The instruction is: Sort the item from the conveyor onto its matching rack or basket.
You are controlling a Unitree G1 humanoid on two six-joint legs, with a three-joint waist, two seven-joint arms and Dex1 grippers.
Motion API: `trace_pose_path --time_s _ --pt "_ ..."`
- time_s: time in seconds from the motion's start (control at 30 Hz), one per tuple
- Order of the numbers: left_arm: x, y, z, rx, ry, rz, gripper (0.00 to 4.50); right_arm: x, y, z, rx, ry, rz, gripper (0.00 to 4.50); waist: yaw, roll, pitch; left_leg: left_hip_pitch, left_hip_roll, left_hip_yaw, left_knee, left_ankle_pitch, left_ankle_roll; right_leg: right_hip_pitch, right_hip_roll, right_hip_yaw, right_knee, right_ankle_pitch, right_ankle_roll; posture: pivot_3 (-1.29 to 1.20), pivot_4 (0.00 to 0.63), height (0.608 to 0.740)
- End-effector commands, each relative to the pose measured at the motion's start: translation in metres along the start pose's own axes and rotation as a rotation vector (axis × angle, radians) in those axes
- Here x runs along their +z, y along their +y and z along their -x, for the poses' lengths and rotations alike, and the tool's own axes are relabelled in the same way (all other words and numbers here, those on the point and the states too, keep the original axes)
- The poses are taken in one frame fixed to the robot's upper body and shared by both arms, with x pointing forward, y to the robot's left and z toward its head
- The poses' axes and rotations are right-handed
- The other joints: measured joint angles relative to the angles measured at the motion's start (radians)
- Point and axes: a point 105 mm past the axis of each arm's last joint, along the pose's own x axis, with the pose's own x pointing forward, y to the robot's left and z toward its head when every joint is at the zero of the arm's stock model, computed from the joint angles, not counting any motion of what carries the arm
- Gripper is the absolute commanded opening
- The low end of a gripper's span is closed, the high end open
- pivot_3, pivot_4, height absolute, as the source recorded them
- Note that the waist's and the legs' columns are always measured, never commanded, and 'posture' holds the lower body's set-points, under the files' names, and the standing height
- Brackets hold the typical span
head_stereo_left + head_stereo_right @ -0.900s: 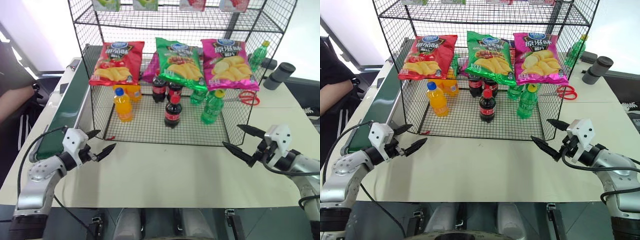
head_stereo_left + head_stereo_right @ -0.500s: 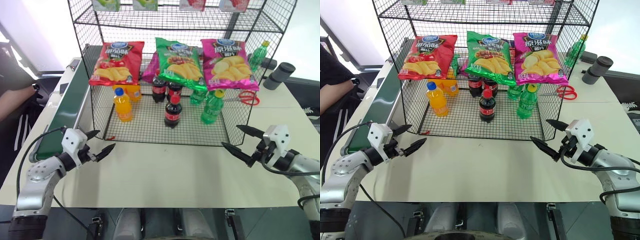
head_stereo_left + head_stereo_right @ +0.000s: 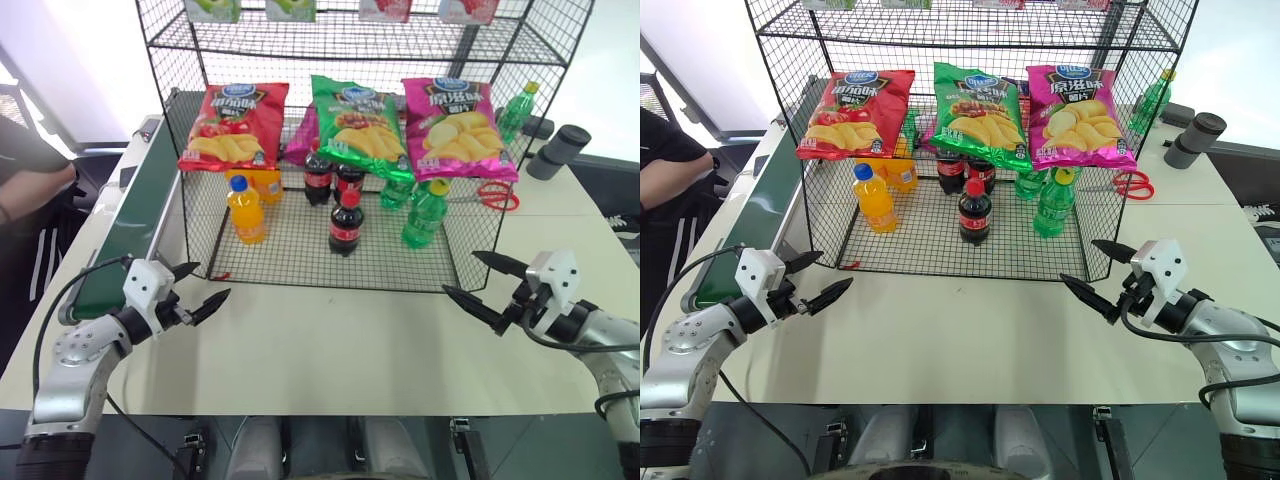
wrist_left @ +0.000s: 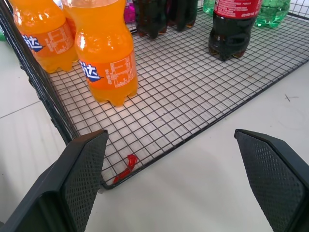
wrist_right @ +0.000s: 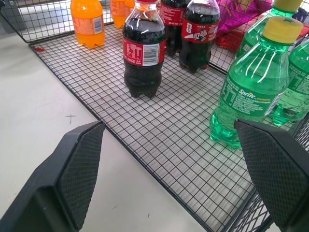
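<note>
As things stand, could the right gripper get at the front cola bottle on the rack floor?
Probably yes. The right gripper is open and empty at the rack's open front edge, and the cola bottle stands alone up front, with a green bottle beside it but apart.

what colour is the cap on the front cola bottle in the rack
Red. The cola bottle has a red cap, clearest in the left eye view.

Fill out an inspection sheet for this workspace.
Surface: pale table, bare in front of the rack.
Job's things: front cola bottle upright on the rack floor; conveyor carries no bottle.
Clutter: orange bottle, green bottle, crisp bags, scissors, dark cylinder.
Grippers: left gripper and right gripper open, holding nothing.
Cables: black cable on left arm.
Surroundings: a person's arm beside the conveyor.
</note>
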Motion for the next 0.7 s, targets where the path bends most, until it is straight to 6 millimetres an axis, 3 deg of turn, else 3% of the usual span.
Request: trace_pose_path --time_s 0.03,0.7 --pt "0.0104 0.0033 0.0031 0.015 -0.034 -0.037 4.50 0.0094 0.0011 -0.0024 0.002 -0.035 0.030 4.46 0.000 0.000 0.000 0.000 0.000 0.000 0.000 0.000 0.000 0.000 0.000 0.000 0.000 0.000 0.000 0.00 0.150 0.740" --pt "0.0111 0.0040 0.0022 0.017 -0.036 -0.041 4.50 0.0135 0.0038 -0.0084 0.004 -0.044 0.033 4.46 0.000 0.000 0.000 0.000 0.000 0.000 0.000 0.000 0.000 0.000 0.000 0.000 0.000 0.000 0.000 0.00 0.150 0.740"
